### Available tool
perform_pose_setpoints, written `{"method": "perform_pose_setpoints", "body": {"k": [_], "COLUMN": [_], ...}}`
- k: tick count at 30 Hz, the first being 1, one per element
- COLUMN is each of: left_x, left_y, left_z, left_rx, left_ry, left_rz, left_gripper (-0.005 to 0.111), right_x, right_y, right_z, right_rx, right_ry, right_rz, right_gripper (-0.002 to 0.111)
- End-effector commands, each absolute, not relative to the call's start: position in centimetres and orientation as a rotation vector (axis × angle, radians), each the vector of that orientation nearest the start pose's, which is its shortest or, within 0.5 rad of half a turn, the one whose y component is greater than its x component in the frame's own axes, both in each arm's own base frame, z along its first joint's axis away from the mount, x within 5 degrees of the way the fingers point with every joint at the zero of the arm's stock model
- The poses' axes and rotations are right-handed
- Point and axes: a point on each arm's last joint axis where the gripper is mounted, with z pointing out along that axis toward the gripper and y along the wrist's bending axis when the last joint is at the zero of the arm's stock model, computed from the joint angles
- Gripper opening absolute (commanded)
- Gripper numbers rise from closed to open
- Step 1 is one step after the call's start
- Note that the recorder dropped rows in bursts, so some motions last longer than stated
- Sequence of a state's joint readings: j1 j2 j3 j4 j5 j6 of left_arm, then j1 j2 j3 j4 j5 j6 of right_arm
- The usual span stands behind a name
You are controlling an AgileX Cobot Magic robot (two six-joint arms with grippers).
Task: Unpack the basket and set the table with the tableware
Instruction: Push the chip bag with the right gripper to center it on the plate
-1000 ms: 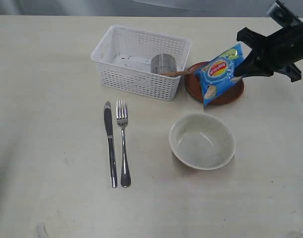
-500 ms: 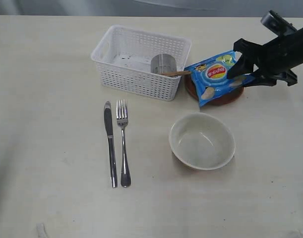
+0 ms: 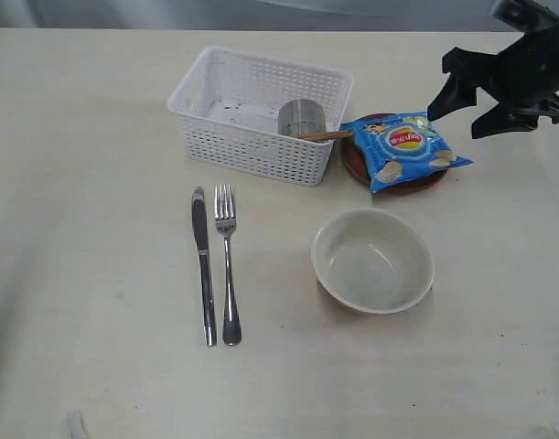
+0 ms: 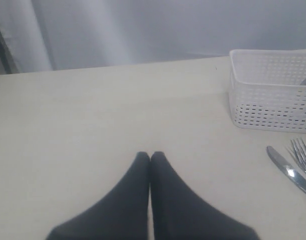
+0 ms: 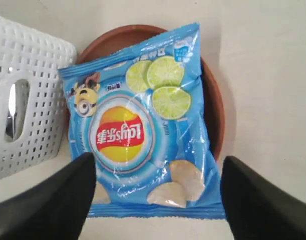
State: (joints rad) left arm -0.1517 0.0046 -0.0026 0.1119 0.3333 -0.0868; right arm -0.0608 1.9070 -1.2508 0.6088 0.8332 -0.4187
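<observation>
Exterior view showed the right gripper [image 3: 455, 121] with its jaws spread wide and empty. Directly below it, the blue chip bag [image 3: 405, 146] lay flat on the brown plate [image 3: 350, 163]. Just beyond the plate, the basket [image 3: 261, 155] held 1 steel cup [image 3: 302, 117]. The left gripper [image 4: 150, 156] had its jaws pressed together on nothing, and the basket stood ahead of it.

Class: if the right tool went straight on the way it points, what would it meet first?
Probably the blue chip bag on the brown plate; the right tool points at it, open.
</observation>
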Motion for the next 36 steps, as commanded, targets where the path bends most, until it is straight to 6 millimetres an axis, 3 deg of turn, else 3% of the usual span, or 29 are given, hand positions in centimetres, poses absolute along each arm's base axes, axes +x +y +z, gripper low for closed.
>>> {"method": "perform_pose_setpoints", "body": {"k": [1,3,5,9,11,15,22,30,36], "left_x": [5.4,5.4,5.4,5.4,5.4,5.4,5.4,5.4,5.4], "left_y": [-0.5,-0.5,-0.5,-0.5,-0.5,-0.5,-0.5,-0.5,-0.5], "left_z": [18.4,18.4,18.4,18.4,18.4,18.4,18.4,18.4,18.4], "left_rx": [0.123,0.12,0.12,0.12,0.12,0.12,0.12,0.12,0.12], "left_ry": [1.804,1.805,1.805,1.805,1.805,1.805,1.805,1.805,1.805], "left_rz": [-0.067,-0.071,-0.071,-0.071,-0.071,-0.071,-0.071,-0.071,-0.071], "left_gripper": [0.0,0.0,0.0,0.0,0.0,0.0,0.0,0.0,0.0], "right_x": [37.6,37.6,37.8,38.3,38.3,38.3,38.3,38.2,38.4], "right_y": [3.0,4.5,5.1,4.3,3.3,2.3,4.1,6.9,6.2], "right_z": [18.0,17.2,17.0,18.7,18.8,17.9,16.0,15.7,16.0], "right_rx": [-0.1,-0.19,-0.22,-0.21,-0.169,-0.076,-0.141,-0.235,-0.258], "right_ry": [2.835,2.859,2.837,2.74,2.746,2.798,2.842,2.815,2.822], "right_rz": [0.576,0.543,0.507,0.386,0.235,0.093,0.107,0.126,0.066], "right_gripper": [0.052,0.033,0.022,0.001,-0.001,-0.001,-0.001,-0.001,-0.001]}}
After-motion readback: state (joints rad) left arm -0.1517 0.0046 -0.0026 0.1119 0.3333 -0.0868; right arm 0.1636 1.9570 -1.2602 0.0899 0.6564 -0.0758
